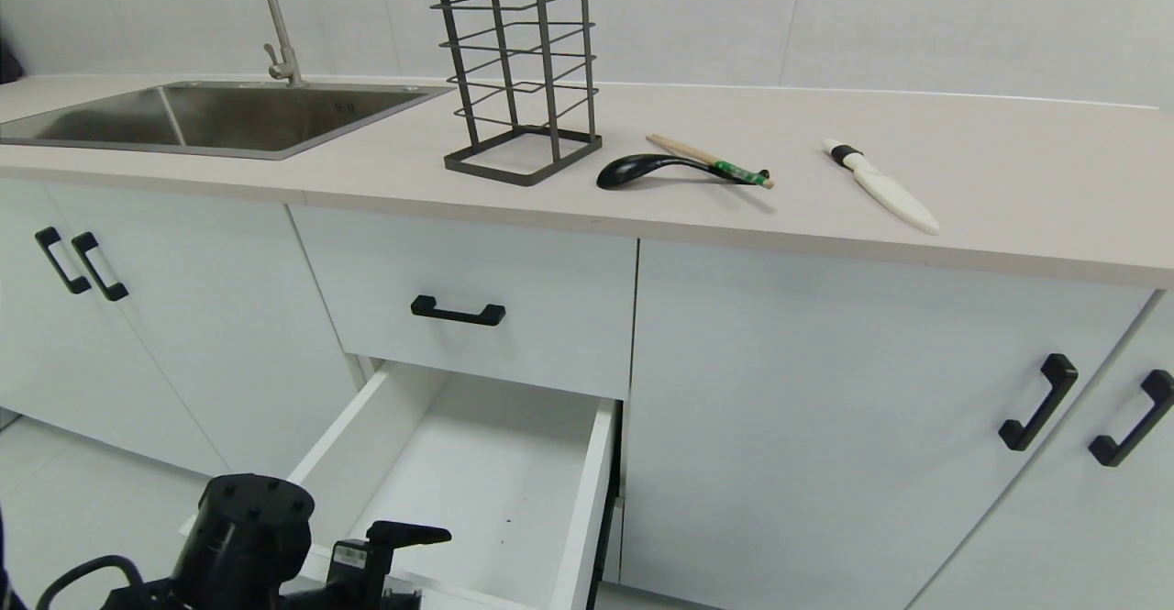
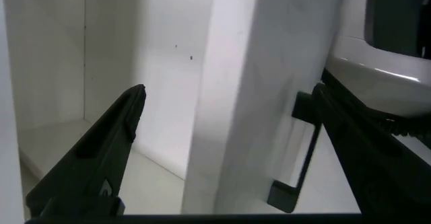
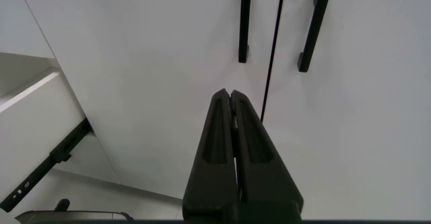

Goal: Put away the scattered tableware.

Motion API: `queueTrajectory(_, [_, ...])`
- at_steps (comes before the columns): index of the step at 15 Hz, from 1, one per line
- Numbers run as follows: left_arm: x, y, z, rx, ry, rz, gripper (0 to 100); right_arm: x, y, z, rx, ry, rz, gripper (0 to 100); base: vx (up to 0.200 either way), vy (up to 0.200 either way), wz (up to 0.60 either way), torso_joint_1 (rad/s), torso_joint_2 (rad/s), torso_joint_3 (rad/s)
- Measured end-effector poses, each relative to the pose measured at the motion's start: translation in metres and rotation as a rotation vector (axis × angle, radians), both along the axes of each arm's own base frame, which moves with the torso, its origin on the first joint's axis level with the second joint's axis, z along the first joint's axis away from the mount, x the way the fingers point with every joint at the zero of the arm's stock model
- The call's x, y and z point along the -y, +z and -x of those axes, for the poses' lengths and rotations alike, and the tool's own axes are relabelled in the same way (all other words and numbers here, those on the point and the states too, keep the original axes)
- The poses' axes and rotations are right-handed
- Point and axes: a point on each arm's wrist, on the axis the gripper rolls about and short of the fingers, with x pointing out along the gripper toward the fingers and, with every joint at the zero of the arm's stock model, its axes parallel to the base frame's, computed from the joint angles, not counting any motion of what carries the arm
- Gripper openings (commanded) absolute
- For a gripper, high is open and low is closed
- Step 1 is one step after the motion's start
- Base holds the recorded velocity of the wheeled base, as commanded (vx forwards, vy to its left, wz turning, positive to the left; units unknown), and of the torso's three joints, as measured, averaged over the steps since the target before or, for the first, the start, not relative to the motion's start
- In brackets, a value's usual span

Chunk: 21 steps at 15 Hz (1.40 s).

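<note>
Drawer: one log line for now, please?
drawer open; left gripper open astride drawer front; right gripper shut; spoon, chopsticks, knife on counter

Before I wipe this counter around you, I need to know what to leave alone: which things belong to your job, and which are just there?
Job: spoon, chopsticks, knife, open drawer.
Just there: sink, tap, rack (perhaps a holder, cannot tell), cabinet doors.
</note>
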Motion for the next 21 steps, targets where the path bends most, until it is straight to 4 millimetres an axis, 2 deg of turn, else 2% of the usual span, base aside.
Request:
queueTrajectory(4, [0.015, 0.015, 0.020, -0.035, -0.052, 0.124, 100, 0.000, 0.000, 0.000, 0.000, 0.000, 0.000, 0, 0.000, 0.000, 0.00, 0.000, 0.00, 0.000])
queueTrajectory(8, [0.017, 0.041, 0.032, -0.104, 0.072, 0.349, 100, 0.000, 0.000, 0.000, 0.000, 0.000, 0.000, 0, 0.000, 0.000, 0.00, 0.000, 0.00, 0.000])
queueTrajectory(10, [0.018, 0.059, 0.022, -0.082, 0.181, 0.460, 100, 0.000, 0.000, 0.000, -0.001, 0.000, 0.000, 0, 0.000, 0.000, 0.00, 0.000, 0.00, 0.000])
queueTrajectory(12, [0.019, 0.082, 0.003, -0.068, 0.306, 0.597, 100, 0.000, 0.000, 0.000, 0.000, 0.000, 0.000, 0, 0.000, 0.000, 0.00, 0.000, 0.00, 0.000])
queueTrajectory(15, [0.007, 0.099, -0.015, -0.077, 0.433, 0.723, 100, 0.000, 0.000, 0.000, 0.000, 0.000, 0.000, 0, 0.000, 0.000, 0.00, 0.000, 0.00, 0.000])
queueTrajectory(18, [-0.023, 0.108, -0.028, -0.060, 0.502, 0.800, 100, 0.000, 0.000, 0.000, 0.000, 0.000, 0.000, 0, 0.000, 0.000, 0.00, 0.000, 0.00, 0.000])
queueTrajectory(21, [-0.043, 0.102, -0.008, -0.054, 0.548, 0.816, 100, 0.000, 0.000, 0.000, 0.000, 0.000, 0.000, 0, 0.000, 0.000, 0.00, 0.000, 0.00, 0.000])
